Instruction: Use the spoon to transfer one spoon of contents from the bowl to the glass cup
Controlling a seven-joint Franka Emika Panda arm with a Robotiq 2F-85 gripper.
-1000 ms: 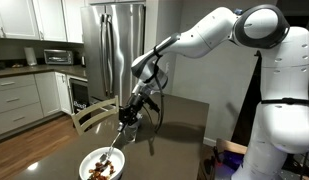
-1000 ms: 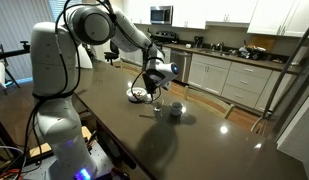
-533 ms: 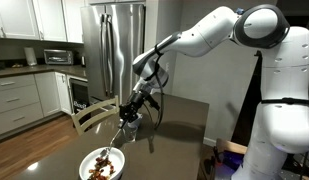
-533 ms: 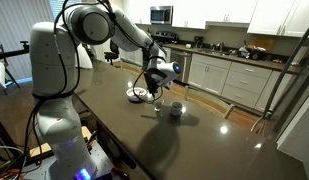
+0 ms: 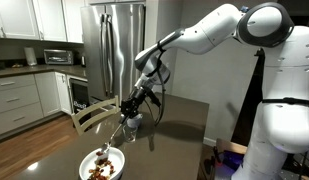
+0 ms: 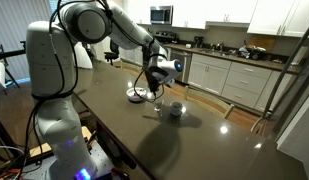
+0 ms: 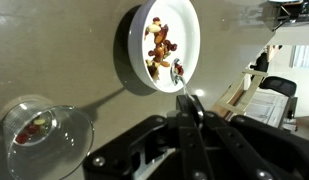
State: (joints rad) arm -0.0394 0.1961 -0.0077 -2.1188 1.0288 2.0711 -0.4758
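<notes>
The white bowl (image 7: 186,30) holds brown and tan contents (image 7: 158,48). It shows in both exterior views (image 5: 88,161) (image 6: 133,96). My gripper (image 7: 189,108) is shut on the handle of the slim silvery spoon (image 7: 178,78). The spoon's tip hangs over the bowl's inner edge, next to the contents. In an exterior view the spoon (image 5: 116,138) slants down from the gripper (image 5: 130,108) into the bowl. The glass cup (image 7: 72,128) stands beside the bowl with a few pieces inside; it also shows in an exterior view (image 6: 176,110).
Bowl and cup stand on a dark table (image 6: 144,140). A wooden chair back (image 5: 89,115) stands at the table's far edge. Kitchen counters (image 6: 234,62) and a steel fridge (image 5: 109,50) lie beyond.
My gripper has risen a little with the spoon, and the spoon's tip sits slightly higher in the bowl. Bowl and cup have not moved.
</notes>
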